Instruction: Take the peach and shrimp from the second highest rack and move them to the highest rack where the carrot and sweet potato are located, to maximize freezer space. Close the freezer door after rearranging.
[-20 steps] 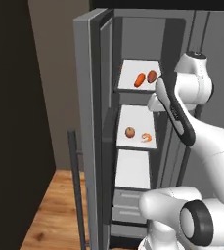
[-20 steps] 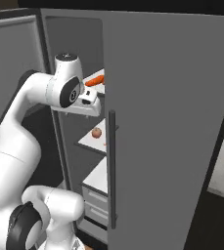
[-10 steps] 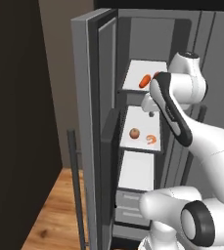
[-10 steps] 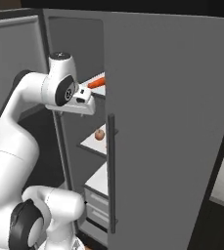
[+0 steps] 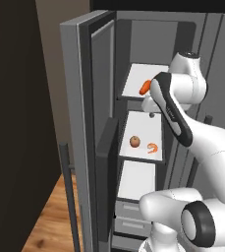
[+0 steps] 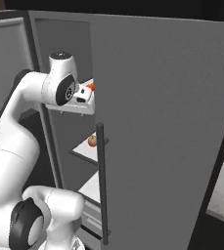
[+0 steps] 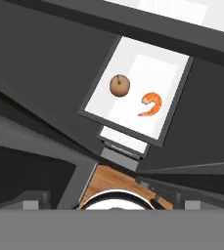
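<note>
The freezer door stands open. On the second highest rack lie a round brown peach and an orange shrimp side by side. The hand view looks down on the same peach and shrimp. A carrot rests on the highest rack; my arm hides the sweet potato. My gripper hangs open and empty at the front edge between these two racks, above the peach and shrimp. From the right, the hand sits beside the carrot, with the peach below.
A third white rack lies bare below, with drawers under it. The second door with its long handle stands shut to the right. A dark cabinet wall lies left, wood floor below.
My hand has swung slightly left across the top rack's front and now covers the sweet potato. Both base views have shifted a little. Peach and shrimp have stayed put.
</note>
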You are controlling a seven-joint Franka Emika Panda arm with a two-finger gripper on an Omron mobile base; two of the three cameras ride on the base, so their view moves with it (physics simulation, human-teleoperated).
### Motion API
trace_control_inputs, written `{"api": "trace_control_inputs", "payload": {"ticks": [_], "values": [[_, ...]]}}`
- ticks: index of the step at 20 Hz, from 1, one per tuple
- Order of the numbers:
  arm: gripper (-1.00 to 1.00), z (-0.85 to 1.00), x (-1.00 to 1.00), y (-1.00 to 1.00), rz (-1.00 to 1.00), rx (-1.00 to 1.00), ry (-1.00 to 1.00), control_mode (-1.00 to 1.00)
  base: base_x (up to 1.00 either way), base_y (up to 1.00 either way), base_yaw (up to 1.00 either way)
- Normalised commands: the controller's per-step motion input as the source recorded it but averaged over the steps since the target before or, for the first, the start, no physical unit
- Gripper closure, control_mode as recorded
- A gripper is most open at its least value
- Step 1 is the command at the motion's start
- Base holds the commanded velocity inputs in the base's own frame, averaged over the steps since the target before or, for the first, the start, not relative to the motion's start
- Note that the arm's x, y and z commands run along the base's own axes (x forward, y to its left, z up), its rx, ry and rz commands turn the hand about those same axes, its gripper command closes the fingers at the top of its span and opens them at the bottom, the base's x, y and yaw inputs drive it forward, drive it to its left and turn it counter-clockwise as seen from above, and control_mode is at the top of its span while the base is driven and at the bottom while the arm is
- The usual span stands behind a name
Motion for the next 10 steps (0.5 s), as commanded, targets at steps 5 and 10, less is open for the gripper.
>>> {"api": "trace_control_inputs", "payload": {"ticks": [5,10], "values": [[-1.00,-0.06,-0.14,0.00,0.00,0.09,-0.11,-1.00,0.00,-0.03,0.00],[-1.00,-0.14,-0.63,0.04,0.00,0.11,-0.40,-1.00,0.00,0.00,0.00]]}}
